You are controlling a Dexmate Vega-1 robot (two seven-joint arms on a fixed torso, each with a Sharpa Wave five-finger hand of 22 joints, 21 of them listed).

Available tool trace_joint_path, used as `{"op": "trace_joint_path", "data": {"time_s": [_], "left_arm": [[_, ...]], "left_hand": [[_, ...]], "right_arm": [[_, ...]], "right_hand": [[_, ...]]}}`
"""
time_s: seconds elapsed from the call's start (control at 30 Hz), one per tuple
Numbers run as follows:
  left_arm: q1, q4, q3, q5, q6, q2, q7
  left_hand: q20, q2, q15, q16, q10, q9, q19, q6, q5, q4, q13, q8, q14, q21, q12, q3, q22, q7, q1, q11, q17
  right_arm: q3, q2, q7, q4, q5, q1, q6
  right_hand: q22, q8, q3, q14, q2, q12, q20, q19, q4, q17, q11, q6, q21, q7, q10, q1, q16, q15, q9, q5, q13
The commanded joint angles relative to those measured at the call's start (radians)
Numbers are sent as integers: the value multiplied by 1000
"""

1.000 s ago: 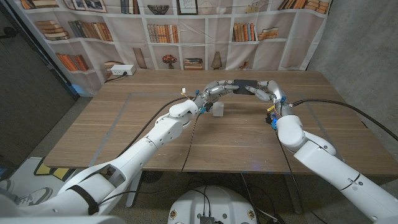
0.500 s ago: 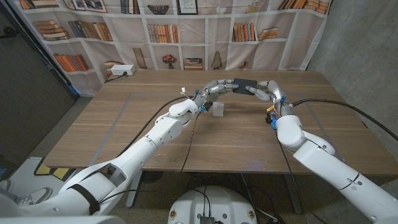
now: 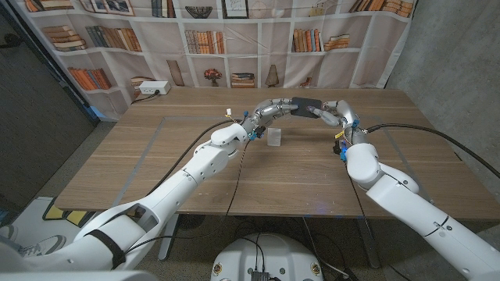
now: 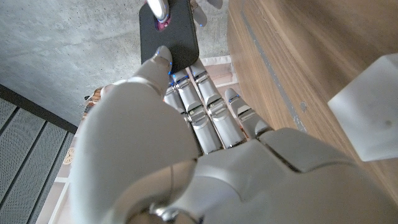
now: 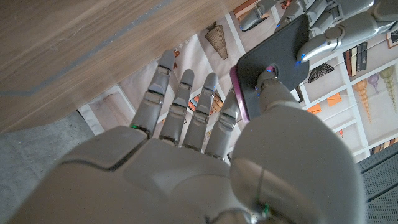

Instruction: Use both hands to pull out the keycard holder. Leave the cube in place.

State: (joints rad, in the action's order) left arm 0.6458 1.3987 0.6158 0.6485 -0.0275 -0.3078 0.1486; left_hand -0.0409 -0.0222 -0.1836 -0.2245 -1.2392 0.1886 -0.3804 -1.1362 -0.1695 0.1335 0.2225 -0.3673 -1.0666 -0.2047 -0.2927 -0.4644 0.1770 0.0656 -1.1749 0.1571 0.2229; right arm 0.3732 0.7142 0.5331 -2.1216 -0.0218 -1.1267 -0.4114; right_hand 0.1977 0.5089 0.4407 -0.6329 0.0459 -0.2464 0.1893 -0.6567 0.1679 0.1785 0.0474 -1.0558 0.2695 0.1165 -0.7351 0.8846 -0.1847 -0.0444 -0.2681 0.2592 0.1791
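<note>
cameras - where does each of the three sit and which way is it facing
Head view: on the robot's head, looking down the table; both arms, left hand and right hand gripping the keycard holder, cube below.
Left wrist view: behind the left hand, facing the holder and cube.
Right wrist view: behind the right hand, facing the holder.
All three share the holder.

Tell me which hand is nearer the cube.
The left hand: the cube sits on the table just below it. The right hand holds the holder's far end, well off to the side.
</note>
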Motion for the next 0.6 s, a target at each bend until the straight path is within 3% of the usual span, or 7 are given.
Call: {"op": "trace_joint_path", "data": {"time_s": [0.03, 0.4, 0.53, 0.6], "left_arm": [[-3, -13, -5, 3, -6, 1, 5], [5, -7, -10, 9, 1, -6, 2], [11, 4, -11, 10, 6, -11, -2], [13, 8, -11, 9, 5, -13, -4]], "left_hand": [[1, 1, -32, 3, -19, 4, -7, -47, -5, -8, 246, -5, -13, -5, -7, -19, 1, -43, -3, 14, -1], [1, 3, -35, 4, -20, 4, -6, -48, -5, -6, 249, -5, -13, -4, -7, -20, 2, -43, -4, 17, -1], [0, 3, -35, 4, -22, 4, -7, -50, -5, -7, 248, -5, -14, -4, -6, -20, 2, -41, -3, 16, -1], [1, 2, -34, 5, -22, 4, -6, -50, -4, -8, 249, -5, -14, -3, -5, -21, 2, -43, -2, 12, -1]], "right_arm": [[7, -5, -1, 2, 10, 13, -19], [-6, -9, 11, -2, 32, -3, -7], [-8, -5, 13, -4, 33, -8, -1], [-9, -4, 12, -4, 36, -9, 4]], "right_hand": [[3, -3, 14, -10, -1, 4, -1, -7, -5, 2, 2, -19, 7, 0, -9, 6, 1, 4, 0, 10, 2], [3, 1, 31, -2, 14, 19, -6, -10, -13, 4, -7, 0, 10, -37, 12, 1, 4, -6, -16, 35, 3], [3, 5, 34, -1, 16, 20, -5, -11, -14, 4, -9, -3, 11, -36, 11, -1, 4, -10, -20, 42, 3], [3, 8, 36, -1, 16, 20, -4, -11, -14, 4, -8, -7, 11, -21, 9, -3, 5, -11, -22, 48, 3]]}}
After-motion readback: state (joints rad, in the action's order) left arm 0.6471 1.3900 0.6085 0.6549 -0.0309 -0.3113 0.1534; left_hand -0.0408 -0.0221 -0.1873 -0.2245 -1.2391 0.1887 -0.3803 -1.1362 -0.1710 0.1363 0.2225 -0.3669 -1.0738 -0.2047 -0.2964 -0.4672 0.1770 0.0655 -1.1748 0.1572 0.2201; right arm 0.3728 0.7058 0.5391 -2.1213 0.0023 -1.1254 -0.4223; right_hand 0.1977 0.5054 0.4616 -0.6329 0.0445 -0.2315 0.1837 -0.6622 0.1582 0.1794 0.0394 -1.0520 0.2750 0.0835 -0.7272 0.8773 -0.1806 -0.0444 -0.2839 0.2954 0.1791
